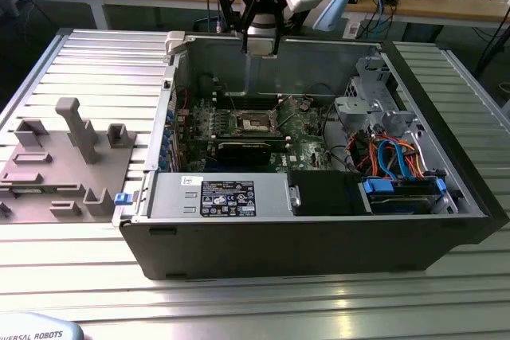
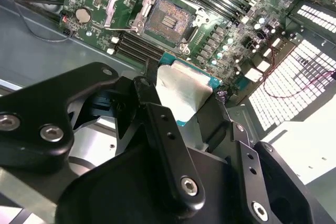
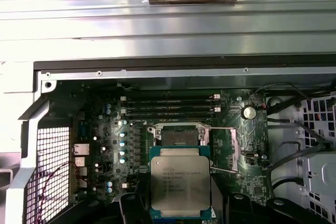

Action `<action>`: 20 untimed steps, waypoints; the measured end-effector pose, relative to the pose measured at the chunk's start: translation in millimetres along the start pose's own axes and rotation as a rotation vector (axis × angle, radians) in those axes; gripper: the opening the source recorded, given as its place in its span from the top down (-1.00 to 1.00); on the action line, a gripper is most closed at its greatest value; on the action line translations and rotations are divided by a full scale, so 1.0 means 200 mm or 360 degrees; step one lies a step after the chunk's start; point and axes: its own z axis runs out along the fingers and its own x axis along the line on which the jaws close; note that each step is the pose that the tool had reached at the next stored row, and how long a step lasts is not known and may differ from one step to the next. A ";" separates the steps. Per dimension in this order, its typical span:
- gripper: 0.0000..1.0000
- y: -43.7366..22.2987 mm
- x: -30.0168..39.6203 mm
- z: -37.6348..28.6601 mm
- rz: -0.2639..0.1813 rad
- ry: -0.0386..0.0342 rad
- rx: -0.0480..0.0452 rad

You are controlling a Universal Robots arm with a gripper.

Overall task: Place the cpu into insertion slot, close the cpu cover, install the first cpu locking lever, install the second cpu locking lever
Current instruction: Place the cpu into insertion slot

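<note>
The gripper hangs over the open case, at 12 o'clock from the slot in the exterior view. Its fingers are clamped on opposite edges of the cpu, held well above the uncovered slot.
</note>
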 end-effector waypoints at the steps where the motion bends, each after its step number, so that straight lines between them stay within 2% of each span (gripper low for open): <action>1: -0.08 0.000 0.000 0.002 0.0000 0.0000 0.0000; 20: -0.08 -0.003 -0.001 0.031 0.0000 0.0000 0.0000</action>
